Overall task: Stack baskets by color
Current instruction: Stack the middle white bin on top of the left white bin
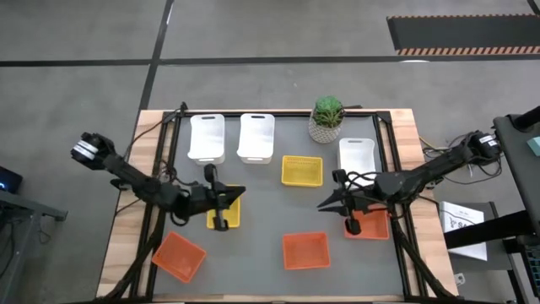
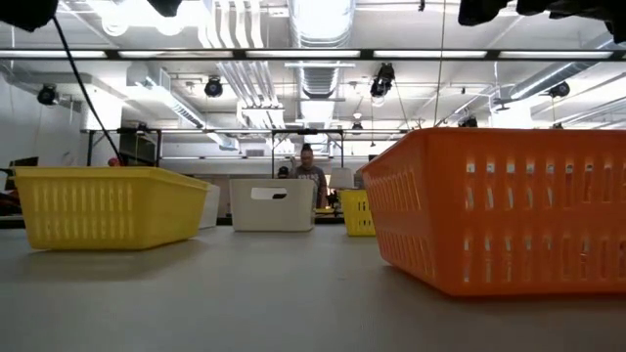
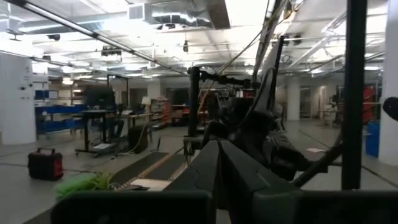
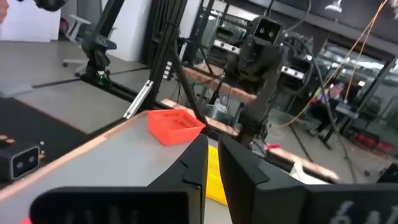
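Observation:
Baskets rest on their bottoms on the grey table top (image 1: 253,228). Two white baskets (image 1: 207,138) (image 1: 256,137) stand at the far left, a third white one (image 1: 357,154) at the right. One yellow basket (image 1: 302,171) is in the middle, another (image 1: 224,211) lies below my left arm. Orange baskets sit at the near left (image 1: 178,255), near middle (image 1: 305,250) and under my right arm (image 1: 367,224). My left gripper (image 1: 242,193) is shut and points right, above the table. My right gripper (image 1: 321,204) faces it, all but shut, holding nothing.
A green potted plant (image 1: 327,118) stands at the far edge between the white baskets. A black frame (image 1: 384,135) runs around the table top. Bare table lies between the two grippers. In the low view a person (image 2: 309,168) stands far behind the table.

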Robot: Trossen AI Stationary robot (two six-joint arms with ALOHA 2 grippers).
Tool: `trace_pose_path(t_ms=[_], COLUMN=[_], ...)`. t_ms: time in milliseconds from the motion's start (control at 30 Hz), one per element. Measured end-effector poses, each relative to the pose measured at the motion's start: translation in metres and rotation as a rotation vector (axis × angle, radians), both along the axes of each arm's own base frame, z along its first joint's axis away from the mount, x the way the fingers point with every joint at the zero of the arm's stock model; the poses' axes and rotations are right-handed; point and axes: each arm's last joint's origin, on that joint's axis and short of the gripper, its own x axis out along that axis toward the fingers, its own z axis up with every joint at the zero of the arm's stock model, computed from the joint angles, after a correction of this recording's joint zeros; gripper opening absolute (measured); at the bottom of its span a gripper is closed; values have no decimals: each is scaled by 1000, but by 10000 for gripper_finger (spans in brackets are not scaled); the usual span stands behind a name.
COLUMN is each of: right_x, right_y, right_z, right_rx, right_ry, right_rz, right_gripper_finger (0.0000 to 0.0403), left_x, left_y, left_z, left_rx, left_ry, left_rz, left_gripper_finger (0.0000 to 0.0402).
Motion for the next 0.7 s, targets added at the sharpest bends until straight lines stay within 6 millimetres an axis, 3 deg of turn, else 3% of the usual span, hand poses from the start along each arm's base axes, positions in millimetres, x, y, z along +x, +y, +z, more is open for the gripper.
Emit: trace_pose_path(t_ms=[233,500,700], right_x=[-21,-49,-65], right_y=[-7,-22,-28], right_z=[8,18,13], right_rx=[-58,-60,-8], right_ry=[-110,-226,-218], right_rz=[-7,-44,-42], right_gripper_finger=[27,27,27], left_x=[35,75,99], left_y=[9,48,81], left_z=[5,-4,-4], left_rx=[-60,-194,-250], left_ry=[143,463,779], left_rz=[49,111,101], left_gripper_finger=[0,0,0])
